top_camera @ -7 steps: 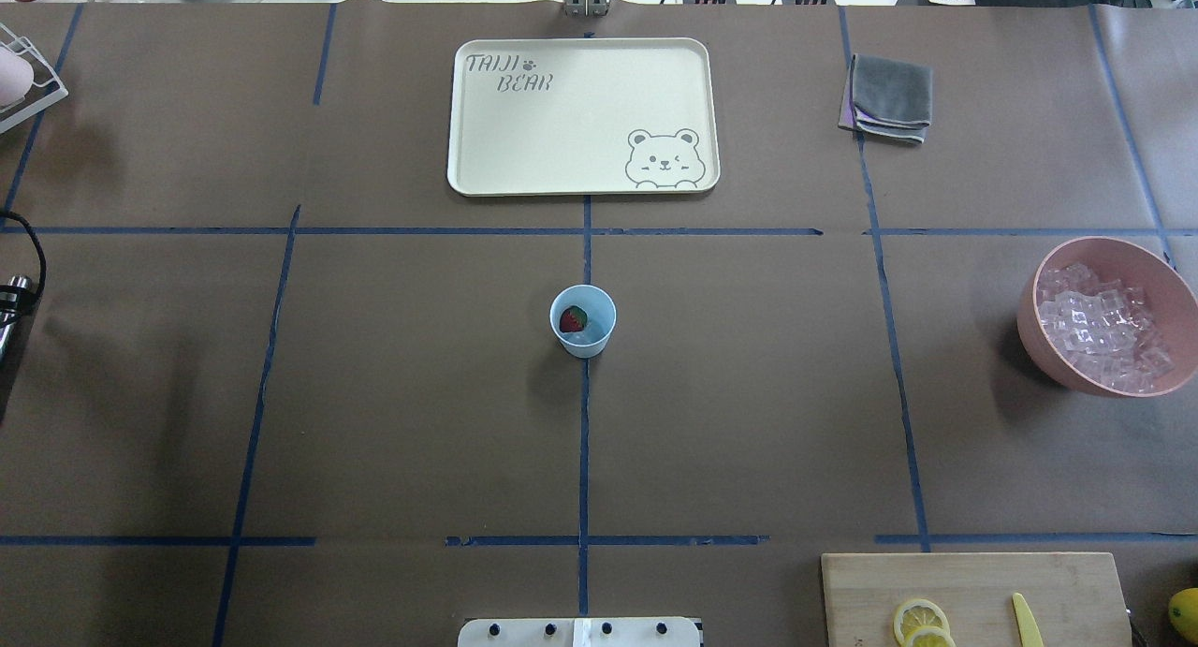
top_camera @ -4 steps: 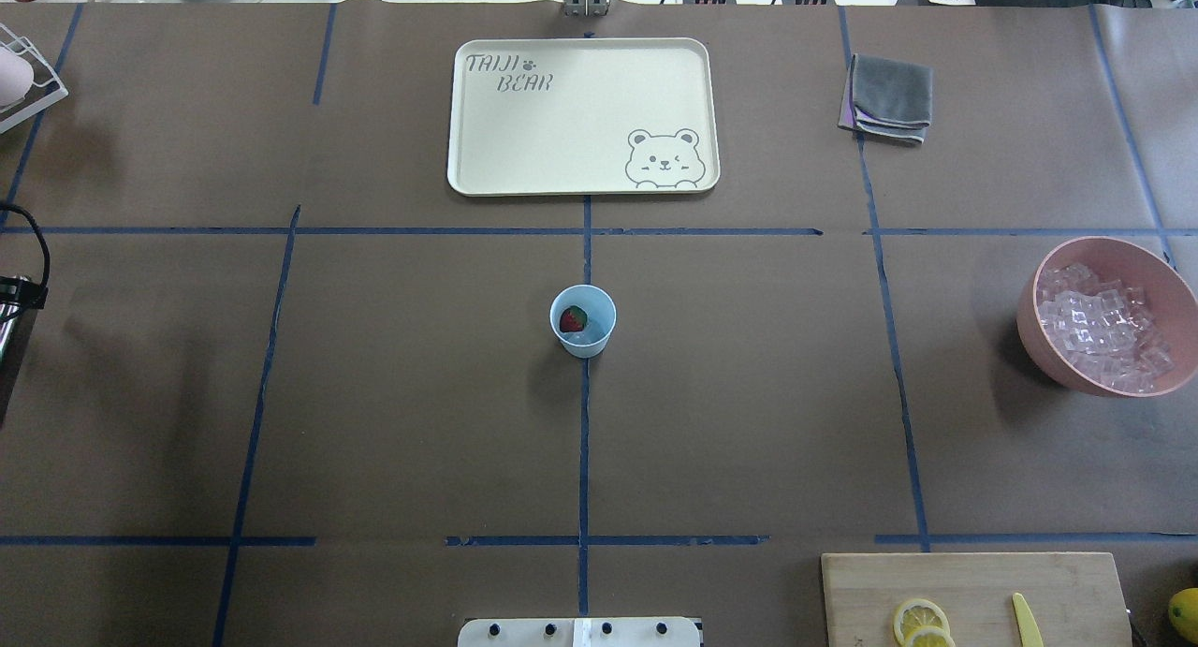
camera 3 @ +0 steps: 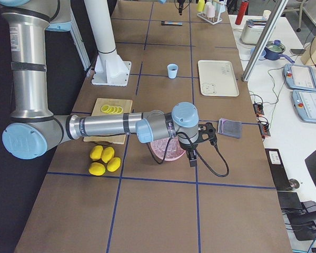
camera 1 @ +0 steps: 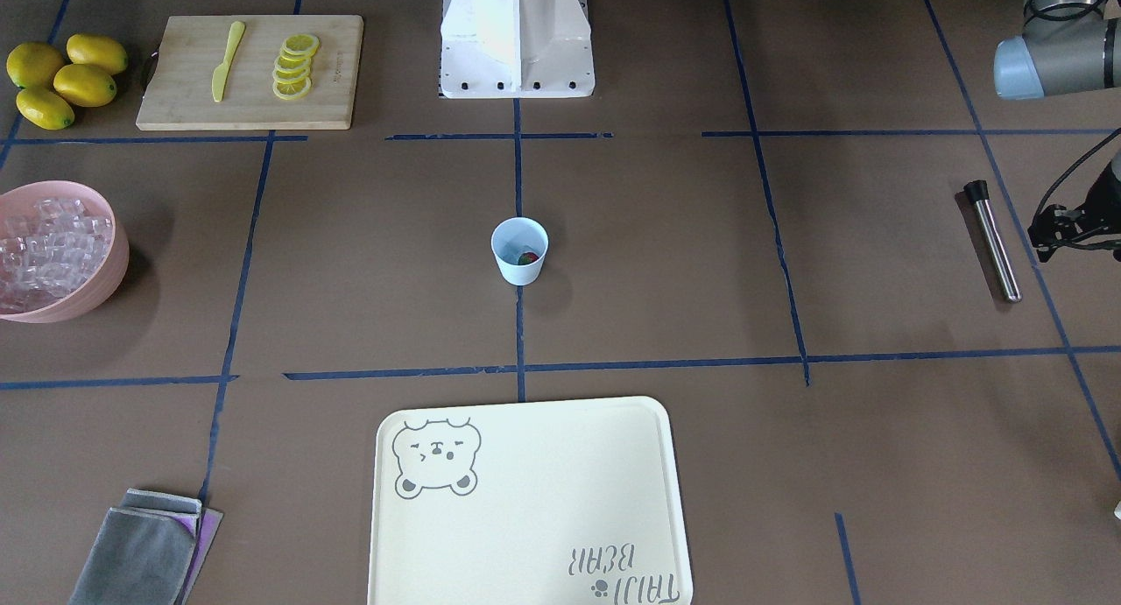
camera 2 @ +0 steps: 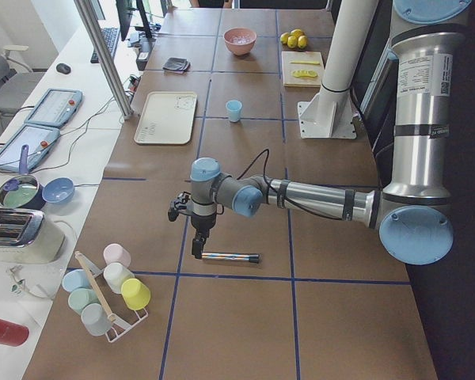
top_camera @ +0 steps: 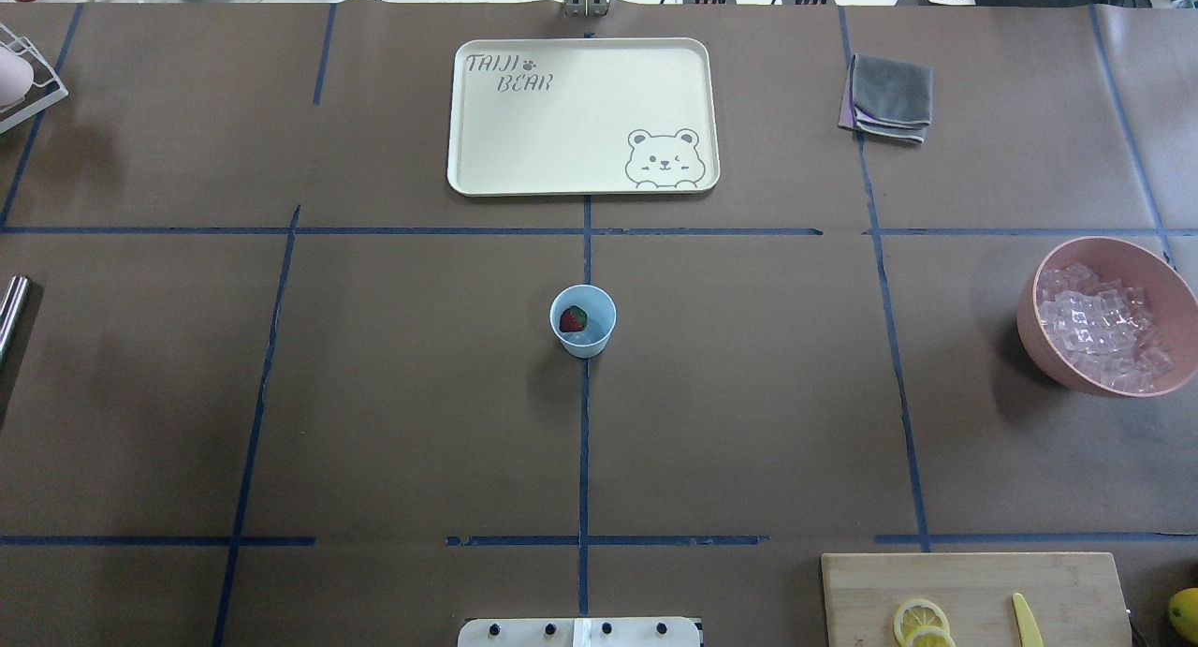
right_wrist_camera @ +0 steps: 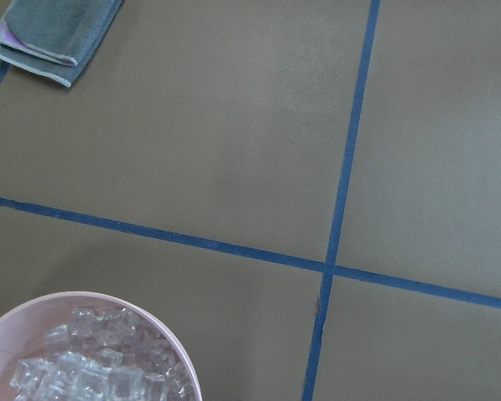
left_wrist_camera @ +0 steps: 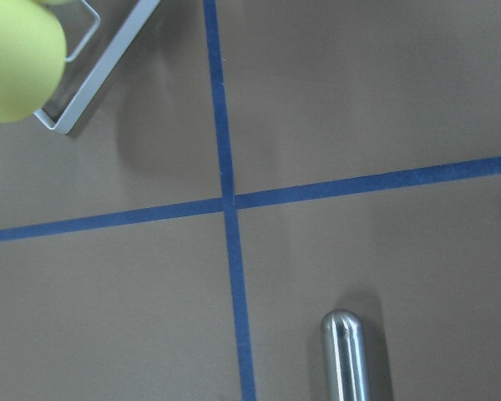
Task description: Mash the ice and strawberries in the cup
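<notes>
Silver tubes with pale blue joint caps form the left arm (camera 2: 317, 198) and right arm (camera 3: 105, 125). The white pedestal (camera 1: 515, 36) shows dark bolts along its foot.

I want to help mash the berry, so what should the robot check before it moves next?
1. Cup standing upright: ok.
2. Strawberry inside the cup: ok.
3. Ice in the cup: cannot tell; ice fills the pink bowl.
4. Metal rod lying free, nothing on it: ok.
5. Left gripper above the rod's end: ok; fingers open or shut: cannot tell.
6. Right gripper by the pink bowl, open or shut: cannot tell.
</notes>
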Controlling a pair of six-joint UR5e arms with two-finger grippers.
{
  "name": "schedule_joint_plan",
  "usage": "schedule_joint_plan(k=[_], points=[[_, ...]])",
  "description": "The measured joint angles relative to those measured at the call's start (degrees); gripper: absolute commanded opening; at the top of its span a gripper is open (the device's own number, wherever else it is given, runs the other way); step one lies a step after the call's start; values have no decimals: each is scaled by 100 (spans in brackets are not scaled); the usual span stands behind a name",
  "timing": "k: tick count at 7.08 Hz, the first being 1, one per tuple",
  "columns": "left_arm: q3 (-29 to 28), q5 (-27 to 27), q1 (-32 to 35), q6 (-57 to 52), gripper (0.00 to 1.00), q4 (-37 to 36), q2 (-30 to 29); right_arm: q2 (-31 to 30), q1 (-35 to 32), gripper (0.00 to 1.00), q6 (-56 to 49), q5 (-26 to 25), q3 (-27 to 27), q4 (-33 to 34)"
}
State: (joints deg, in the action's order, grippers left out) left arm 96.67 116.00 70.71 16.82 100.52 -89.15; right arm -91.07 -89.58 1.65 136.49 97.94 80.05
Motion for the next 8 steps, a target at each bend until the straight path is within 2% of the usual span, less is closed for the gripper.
schedule_joint_plan(k=[3,5,8], points=[[7,1393,1226,-1762,100,-1217,-132,-4,2,99,-5,0,-1,2],[-120,2129,1838,-2212,100,-1455,129,-6,2,99,-7,12,-10,2],[-357,2358,2047,-2271,100,-1207,491,-10,2,100,-13,10,-45,10]])
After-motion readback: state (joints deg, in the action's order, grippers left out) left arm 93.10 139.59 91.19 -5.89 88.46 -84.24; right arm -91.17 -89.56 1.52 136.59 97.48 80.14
